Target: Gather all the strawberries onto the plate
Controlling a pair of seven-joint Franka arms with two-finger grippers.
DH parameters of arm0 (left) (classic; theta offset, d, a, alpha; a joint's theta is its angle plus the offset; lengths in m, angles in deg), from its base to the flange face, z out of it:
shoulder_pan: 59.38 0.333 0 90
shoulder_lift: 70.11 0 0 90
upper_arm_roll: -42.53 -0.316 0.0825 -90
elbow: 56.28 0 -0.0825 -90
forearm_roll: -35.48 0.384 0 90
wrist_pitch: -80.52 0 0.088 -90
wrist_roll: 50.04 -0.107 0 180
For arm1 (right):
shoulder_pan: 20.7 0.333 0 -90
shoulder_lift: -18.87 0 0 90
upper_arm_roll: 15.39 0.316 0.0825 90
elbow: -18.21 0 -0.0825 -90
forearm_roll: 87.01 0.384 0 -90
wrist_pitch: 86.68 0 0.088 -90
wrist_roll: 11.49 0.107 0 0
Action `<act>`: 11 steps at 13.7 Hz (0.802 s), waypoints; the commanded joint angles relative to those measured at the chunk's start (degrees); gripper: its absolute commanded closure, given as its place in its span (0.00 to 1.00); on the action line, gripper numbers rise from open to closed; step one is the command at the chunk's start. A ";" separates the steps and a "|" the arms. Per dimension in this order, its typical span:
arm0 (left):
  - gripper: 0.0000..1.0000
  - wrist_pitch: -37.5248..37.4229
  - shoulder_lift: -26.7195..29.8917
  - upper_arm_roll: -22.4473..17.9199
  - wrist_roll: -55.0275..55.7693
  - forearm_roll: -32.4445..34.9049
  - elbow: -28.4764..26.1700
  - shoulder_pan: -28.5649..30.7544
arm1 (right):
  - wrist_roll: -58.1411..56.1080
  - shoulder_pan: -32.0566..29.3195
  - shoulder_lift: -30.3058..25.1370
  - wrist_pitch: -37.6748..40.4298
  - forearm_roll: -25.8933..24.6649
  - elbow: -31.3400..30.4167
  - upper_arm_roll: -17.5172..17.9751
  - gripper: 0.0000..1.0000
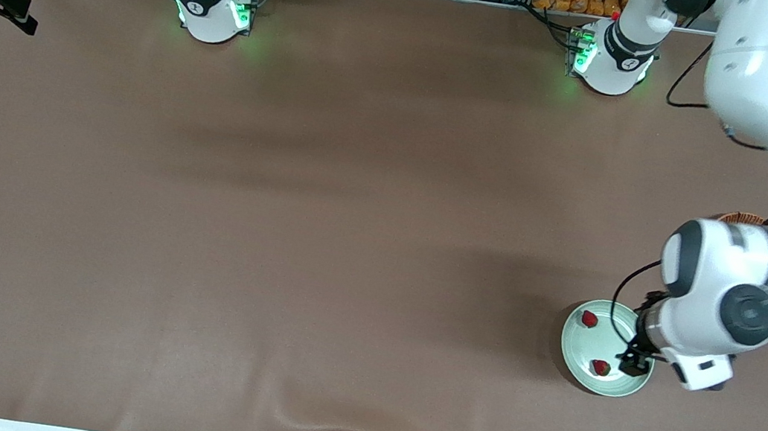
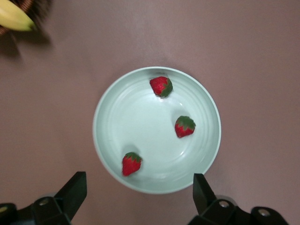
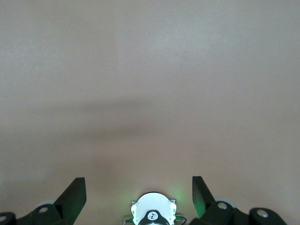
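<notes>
Brown desk [image 1: 277, 230] carries the pale mint-green round plate [image 2: 105, 140] at lower right of the front view, holding all three small red strawberries [image 2: 184, 126]. Left claw [image 2: 138, 197] hangs over the plate, spread wide and empty, apparently having let go its berry; right claw [image 3: 138, 194], waiting over bare desk, also gapes empty.

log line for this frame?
strawberries: three in plate | left gripper: open, over plate | right gripper: open, waiting

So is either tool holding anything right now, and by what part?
Nothing is held: the left tool hangs open over the plate; the right tool is open too.
</notes>
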 commanded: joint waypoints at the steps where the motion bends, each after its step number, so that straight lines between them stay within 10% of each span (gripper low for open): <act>1: 0.00 -2.87 5.15 0.29 -5.06 0.24 -1.48 -0.09 | -0.72 0.10 0.18 0.57 -0.32 1.03 -0.11 0.00; 7: 0.00 -11.12 15.51 0.46 -17.97 0.24 -3.31 -0.18 | -0.19 -0.33 -0.26 1.27 -0.32 1.38 -0.11 0.00; 11: 0.00 -14.47 29.04 0.46 -28.00 0.77 -14.90 -0.87 | -0.19 -0.60 0.44 6.01 -0.40 1.21 -0.55 0.00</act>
